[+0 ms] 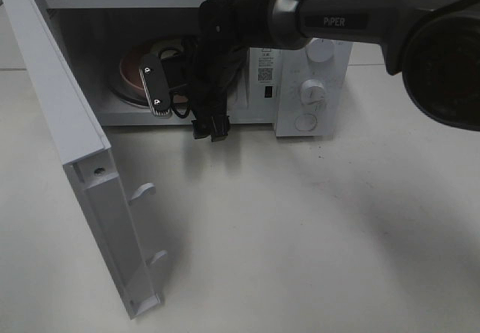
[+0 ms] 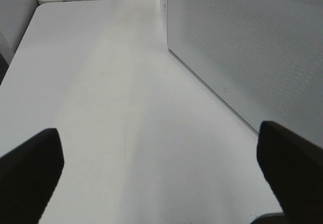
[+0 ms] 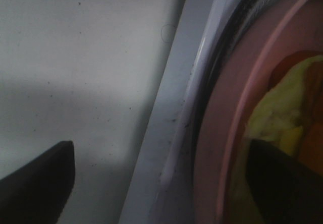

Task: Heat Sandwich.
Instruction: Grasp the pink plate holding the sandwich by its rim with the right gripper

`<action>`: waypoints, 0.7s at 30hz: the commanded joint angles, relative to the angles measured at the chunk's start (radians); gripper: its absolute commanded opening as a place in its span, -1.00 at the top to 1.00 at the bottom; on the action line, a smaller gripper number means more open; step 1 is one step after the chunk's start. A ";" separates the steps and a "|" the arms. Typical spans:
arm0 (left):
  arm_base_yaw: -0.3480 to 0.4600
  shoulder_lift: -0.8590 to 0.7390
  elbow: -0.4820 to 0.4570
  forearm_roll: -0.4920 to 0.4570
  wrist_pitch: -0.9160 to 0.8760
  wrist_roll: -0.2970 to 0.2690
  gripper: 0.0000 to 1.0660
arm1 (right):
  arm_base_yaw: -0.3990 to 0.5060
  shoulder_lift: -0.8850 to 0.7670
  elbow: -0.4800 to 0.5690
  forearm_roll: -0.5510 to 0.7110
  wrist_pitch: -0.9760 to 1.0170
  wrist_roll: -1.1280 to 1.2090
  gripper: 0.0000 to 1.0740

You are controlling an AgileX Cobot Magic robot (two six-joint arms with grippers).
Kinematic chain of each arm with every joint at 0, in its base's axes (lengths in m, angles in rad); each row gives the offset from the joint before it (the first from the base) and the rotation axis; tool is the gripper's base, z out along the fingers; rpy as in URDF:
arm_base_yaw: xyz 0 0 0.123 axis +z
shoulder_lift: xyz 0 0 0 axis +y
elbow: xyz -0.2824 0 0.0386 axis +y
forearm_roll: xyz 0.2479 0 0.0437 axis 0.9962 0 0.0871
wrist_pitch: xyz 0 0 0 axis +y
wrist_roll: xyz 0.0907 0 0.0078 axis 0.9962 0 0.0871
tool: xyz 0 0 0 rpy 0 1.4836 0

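Inside the open microwave [image 1: 315, 85], on the turntable, lies the pink plate [image 1: 133, 78] with the sandwich [image 3: 282, 113] on it. The right claw [image 3: 159, 153] reaches into the cavity with its jaws wide apart and grips nothing. One finger [image 3: 282, 183] hangs over the yellow-green filling, and I cannot tell if it touches; the other is outside the plate's rim. The door [image 1: 67, 145] stands swung out to the left. The left claw [image 2: 159, 135] is fully open and empty too, above the tabletop [image 2: 126, 82], beside the outer face of the microwave's open door.
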 commanded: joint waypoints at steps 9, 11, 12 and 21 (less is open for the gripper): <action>0.002 -0.027 0.002 -0.004 -0.016 -0.003 -0.87 | -0.024 0.025 -0.023 0.008 0.024 0.038 -0.42; 0.002 -0.027 0.002 -0.004 -0.016 -0.003 -0.87 | -0.024 0.025 -0.023 0.008 0.024 0.045 -0.33; 0.002 -0.027 0.002 -0.004 -0.016 -0.003 -0.87 | -0.024 0.025 -0.023 0.007 0.024 0.050 -0.11; 0.002 -0.027 0.002 -0.004 -0.016 -0.003 -0.87 | -0.024 0.025 -0.023 0.006 0.069 0.095 1.00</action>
